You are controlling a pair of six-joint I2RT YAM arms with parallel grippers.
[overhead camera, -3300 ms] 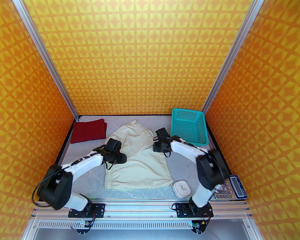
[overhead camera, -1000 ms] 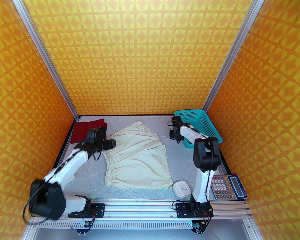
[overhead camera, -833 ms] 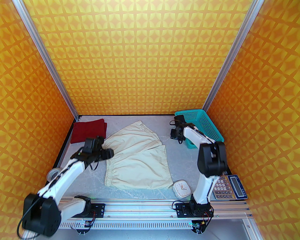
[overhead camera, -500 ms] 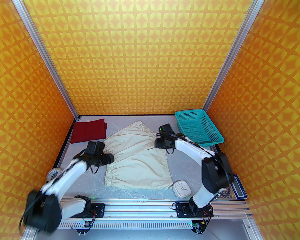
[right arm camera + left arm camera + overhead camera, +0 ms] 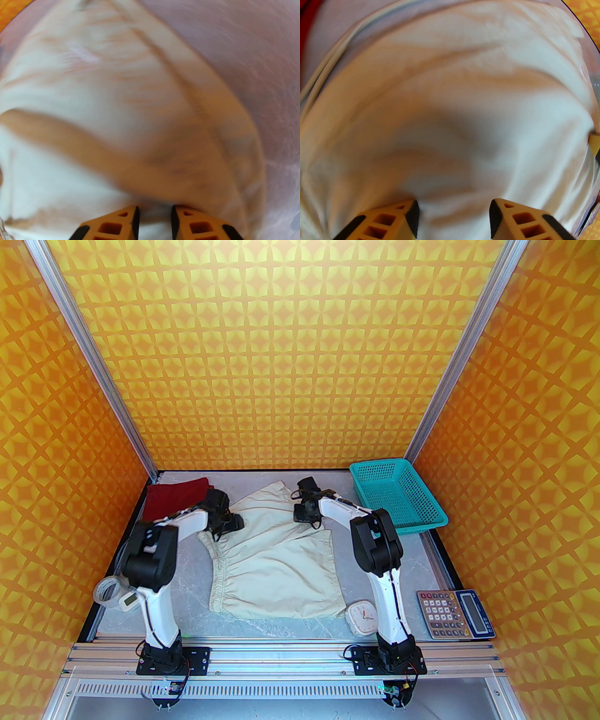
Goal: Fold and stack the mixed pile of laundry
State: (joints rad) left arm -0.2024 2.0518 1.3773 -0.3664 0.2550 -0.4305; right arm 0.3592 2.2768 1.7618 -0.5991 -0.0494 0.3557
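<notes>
Judging cream-beige gathered-waist fabric shorts (image 5: 276,568) soft, light, limp: pinch far leg hems. Left gripper (image 5: 453,206) wide apart; right gripper (image 5: 154,209) narrow, grip uncertain.

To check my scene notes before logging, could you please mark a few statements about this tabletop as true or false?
1. The maroon shirt lies folded at the far left corner. True.
2. The teal basket holds the cream shorts. False: the basket is empty; the shorts lie spread on the table.
3. The left gripper and right gripper are both over the shorts. True.
4. The calculator sits beside the left arm. False: it is at the near right; a tape roll sits by the left arm.
5. The clock lies by the shorts' near right corner. True.
</notes>
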